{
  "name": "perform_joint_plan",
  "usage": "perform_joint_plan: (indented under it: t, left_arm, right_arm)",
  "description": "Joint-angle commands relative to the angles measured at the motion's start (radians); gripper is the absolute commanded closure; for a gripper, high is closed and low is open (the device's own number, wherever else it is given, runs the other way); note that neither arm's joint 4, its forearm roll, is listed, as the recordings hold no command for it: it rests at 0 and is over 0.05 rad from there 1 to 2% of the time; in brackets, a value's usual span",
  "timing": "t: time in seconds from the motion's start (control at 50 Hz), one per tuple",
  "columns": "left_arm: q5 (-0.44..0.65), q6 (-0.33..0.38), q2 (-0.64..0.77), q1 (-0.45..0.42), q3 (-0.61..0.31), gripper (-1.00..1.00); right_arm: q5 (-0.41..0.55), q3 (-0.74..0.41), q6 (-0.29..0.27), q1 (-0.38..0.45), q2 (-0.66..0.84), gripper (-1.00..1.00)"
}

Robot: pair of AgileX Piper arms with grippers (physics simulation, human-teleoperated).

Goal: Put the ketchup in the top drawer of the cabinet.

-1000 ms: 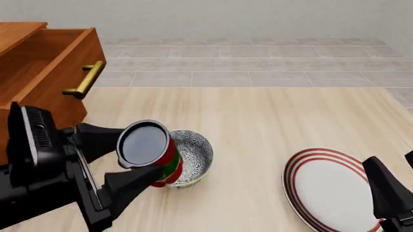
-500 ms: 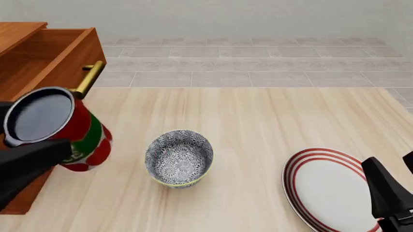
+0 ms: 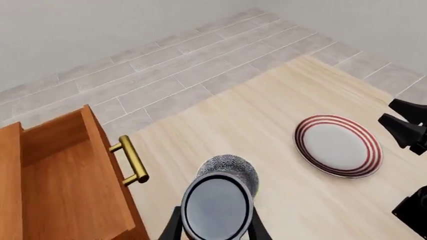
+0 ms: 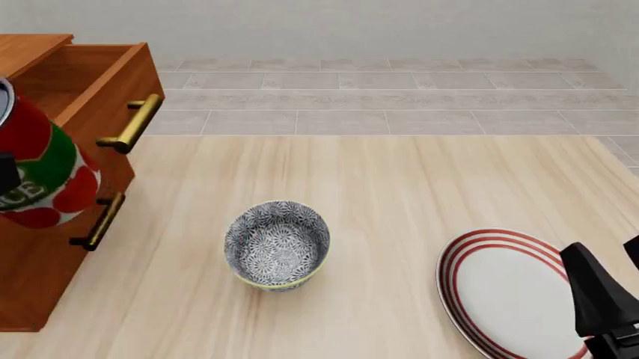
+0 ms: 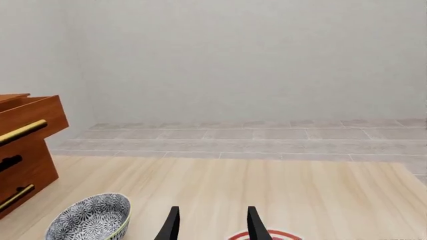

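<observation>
The ketchup [image 4: 38, 176], a tin with a red-and-green tomato label, hangs in the air at the far left of the front view, partly cut off by the frame edge. Half a second ago it was lower and further right, beside the bowl; a second ago it sat right against the bowl with the left arm's dark fingers plainly around it. It has been lifted and carried toward the cabinet [image 4: 45, 247].

In the left wrist view the tin's dark grey top [image 3: 217, 207] sits between the two fingers of the left pincer [image 3: 215, 231], which is clamped on the ketchup. From that pincer, the open top drawer [image 3: 63, 185] lies close alongside, its wooden inside bare and its brass handle [image 3: 131, 161] just next to the tin. The tin is not yet over the drawer's opening; it appears to hang in front of the drawer face, above the table [image 4: 399, 194].

The patterned bowl [image 4: 277, 244] now stands alone, just beyond the held tin in the wrist view. The red-rimmed plate [image 4: 507, 293] lies well apart, on the far side.

The right pincer [image 5: 212, 224] rests low near the plate, its fingers parted and holding nothing.

The lift isn't done yet; what likely remains is raising the tin higher, moving it sideways over the drawer and letting go.
</observation>
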Motion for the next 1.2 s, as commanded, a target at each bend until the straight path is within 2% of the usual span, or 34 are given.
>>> perform_joint_plan:
  t: [0.02,0.14,0.22,0.4,0.6,0.66,0.7,0.72,0.78,0.9,0.96,0.98,1.2]
  left_arm:
    - [0.035,0.031,0.053,0.066,-0.089,1.00]
    - [0.038,0.058,0.088,0.105,-0.148,1.00]
    - [0.031,0.051,0.122,0.118,-0.167,1.00]
    - [-0.018,0.061,0.173,0.164,-0.141,1.00]
    - [-0.038,0.066,0.230,0.220,-0.167,1.00]
    - [-0.049,0.032,0.258,0.244,-0.157,1.00]
    - [-0.069,0.040,0.264,0.245,-0.146,1.00]
    - [-0.074,0.012,0.272,0.257,-0.151,1.00]
    - [-0.090,0.005,0.290,0.286,-0.149,1.00]
    - [-0.112,0.063,0.284,0.288,-0.145,1.00]
    - [-0.122,0.064,0.301,0.321,-0.147,1.00]
    - [-0.129,0.055,0.324,0.358,-0.142,1.00]
    - [-0.157,0.046,0.365,0.411,-0.145,1.00]
  right_arm:
    - [0.006,-0.003,0.002,-0.006,0.000,-1.00]
    - [0.007,-0.003,0.001,-0.004,0.000,-1.00]
    - [0.008,-0.004,0.002,-0.004,0.000,-1.00]
    - [0.000,0.005,0.002,-0.006,0.000,-1.00]
    - [0.007,0.002,0.004,-0.006,0.000,-1.00]
    - [0.009,0.002,0.005,-0.006,0.000,-1.00]
    - [0.006,0.006,0.005,-0.005,0.000,-1.00]
    - [0.003,0.009,0.004,-0.005,0.000,-1.00]
    - [0.003,0.009,0.005,-0.006,0.000,-1.00]
    - [0.002,0.012,0.006,-0.005,0.000,-1.00]
    - [0.004,0.011,0.006,-0.004,0.000,-1.00]
    - [0.004,0.010,0.005,-0.004,0.000,-1.00]
    - [0.009,0.007,0.005,-0.003,0.000,-1.00]
